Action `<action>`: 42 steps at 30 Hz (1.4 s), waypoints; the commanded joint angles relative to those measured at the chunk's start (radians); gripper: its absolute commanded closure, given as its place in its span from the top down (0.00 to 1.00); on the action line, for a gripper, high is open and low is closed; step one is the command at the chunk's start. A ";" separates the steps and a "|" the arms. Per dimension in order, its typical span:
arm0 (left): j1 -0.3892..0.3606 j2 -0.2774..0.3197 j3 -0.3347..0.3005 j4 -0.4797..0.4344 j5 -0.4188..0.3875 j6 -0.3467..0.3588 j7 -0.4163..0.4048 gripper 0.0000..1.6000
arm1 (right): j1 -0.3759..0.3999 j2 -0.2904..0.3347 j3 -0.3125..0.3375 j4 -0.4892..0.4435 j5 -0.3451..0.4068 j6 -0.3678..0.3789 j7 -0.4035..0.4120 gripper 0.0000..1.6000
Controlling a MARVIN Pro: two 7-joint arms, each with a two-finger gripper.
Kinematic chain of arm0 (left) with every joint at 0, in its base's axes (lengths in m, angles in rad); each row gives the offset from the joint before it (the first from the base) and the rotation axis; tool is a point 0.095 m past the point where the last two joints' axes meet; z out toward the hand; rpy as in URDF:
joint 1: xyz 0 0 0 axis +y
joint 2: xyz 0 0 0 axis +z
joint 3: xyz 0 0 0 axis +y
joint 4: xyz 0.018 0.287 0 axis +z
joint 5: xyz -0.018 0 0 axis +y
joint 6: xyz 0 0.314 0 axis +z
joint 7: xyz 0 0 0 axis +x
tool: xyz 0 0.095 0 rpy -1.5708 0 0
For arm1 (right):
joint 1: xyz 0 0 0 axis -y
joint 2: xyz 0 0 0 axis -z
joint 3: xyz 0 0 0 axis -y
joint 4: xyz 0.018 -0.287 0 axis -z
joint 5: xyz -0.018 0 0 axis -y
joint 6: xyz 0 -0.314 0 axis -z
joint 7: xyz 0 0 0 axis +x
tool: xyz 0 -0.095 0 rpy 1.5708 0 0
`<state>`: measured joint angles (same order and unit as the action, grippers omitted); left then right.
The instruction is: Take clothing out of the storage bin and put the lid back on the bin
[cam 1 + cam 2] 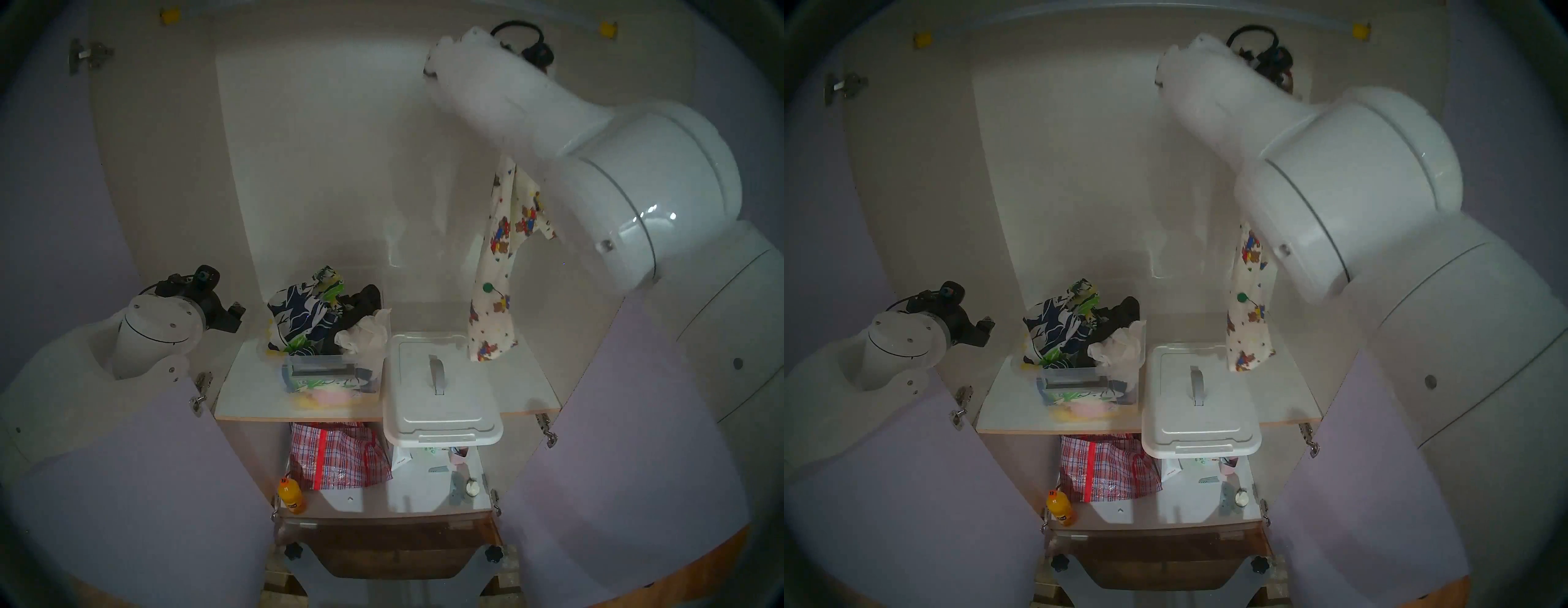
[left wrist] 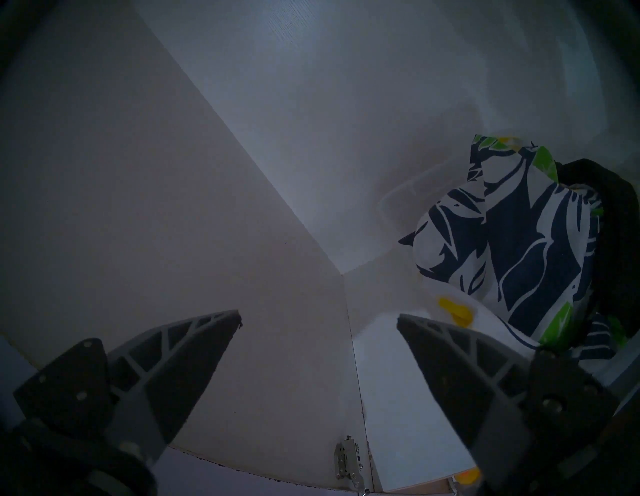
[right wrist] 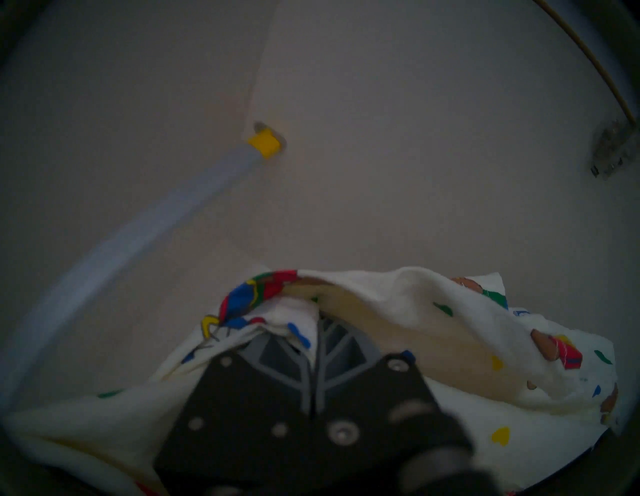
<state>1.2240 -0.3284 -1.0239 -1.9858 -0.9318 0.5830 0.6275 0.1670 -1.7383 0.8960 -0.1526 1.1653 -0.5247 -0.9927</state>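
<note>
The clothing [image 1: 494,271], cream-white with little red, blue and green figures, hangs in the air above the shelf's right end, and also shows in the head right view [image 1: 1246,322]. In the right wrist view my right gripper [image 3: 317,324] is shut on the clothing [image 3: 415,311]; my raised forearm hides this gripper in the head views. The clear storage bin [image 1: 295,380] stands open on the shelf, heaped with other cloths. The white lid [image 1: 441,395] lies to its right, overhanging the shelf's front edge. My left gripper [image 2: 318,318] is open and empty, left of the bin [image 1: 231,314].
A navy-and-white leaf-print cloth [image 1: 297,314], a dark cloth [image 1: 362,299] and a plain white cloth [image 1: 365,335] stick out of the bin. A red plaid bag [image 1: 335,454] and an orange bottle [image 1: 292,494] are on the lower shelf. Cabinet doors stand open either side.
</note>
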 commanded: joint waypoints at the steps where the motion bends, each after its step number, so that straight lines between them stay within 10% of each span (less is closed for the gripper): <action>1: -0.022 0.008 -0.024 -0.014 0.004 -0.014 0.001 1.00 | -0.006 -0.020 0.004 -0.014 0.008 0.026 0.030 0.00; 24: -0.021 0.010 -0.024 -0.018 0.002 -0.029 0.011 1.00 | -0.161 0.038 0.076 -0.016 0.105 0.302 0.184 0.00; 42: -0.020 0.011 -0.023 -0.019 0.000 -0.040 0.017 1.00 | -0.229 0.159 0.077 0.006 0.122 0.698 0.341 0.00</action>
<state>1.2244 -0.3282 -1.0241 -1.9934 -0.9353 0.5559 0.6450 -0.0766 -1.6071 0.9835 -0.1282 1.2984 0.1575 -0.7034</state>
